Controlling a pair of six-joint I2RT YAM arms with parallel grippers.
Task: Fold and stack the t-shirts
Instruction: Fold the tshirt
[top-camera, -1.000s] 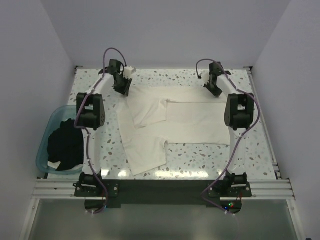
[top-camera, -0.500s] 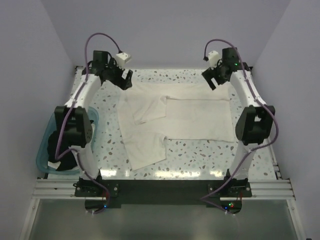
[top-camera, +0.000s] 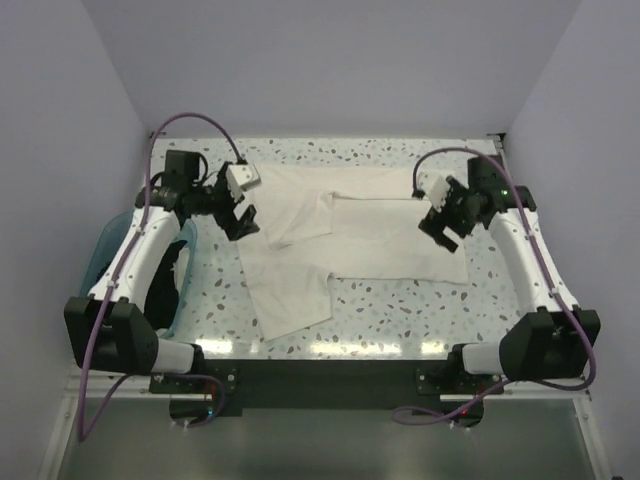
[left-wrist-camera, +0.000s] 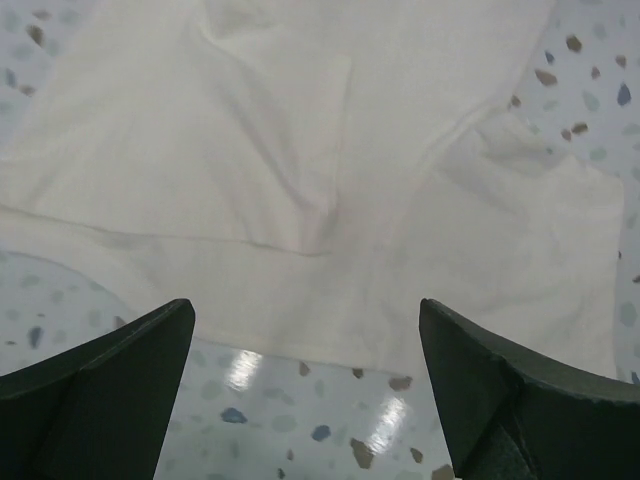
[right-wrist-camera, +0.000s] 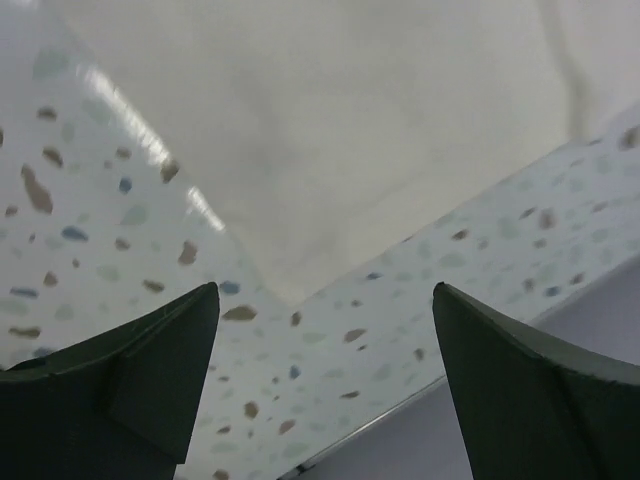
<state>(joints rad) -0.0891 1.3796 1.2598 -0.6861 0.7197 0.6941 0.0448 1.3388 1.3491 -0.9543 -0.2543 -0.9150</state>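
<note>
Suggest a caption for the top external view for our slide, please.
Left end effector and right end effector, both open, hover above the white t-shirt on the table.

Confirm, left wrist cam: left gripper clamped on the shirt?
No, the left gripper stands wide open and empty, with the white t-shirt lying loose on the table beneath it.

White arm links (top-camera: 132, 255), black joint housings (top-camera: 110, 335), looping purple cables (top-camera: 195, 117), dark wedge-shaped tool fingers (left-wrist-camera: 90, 400)
</note>
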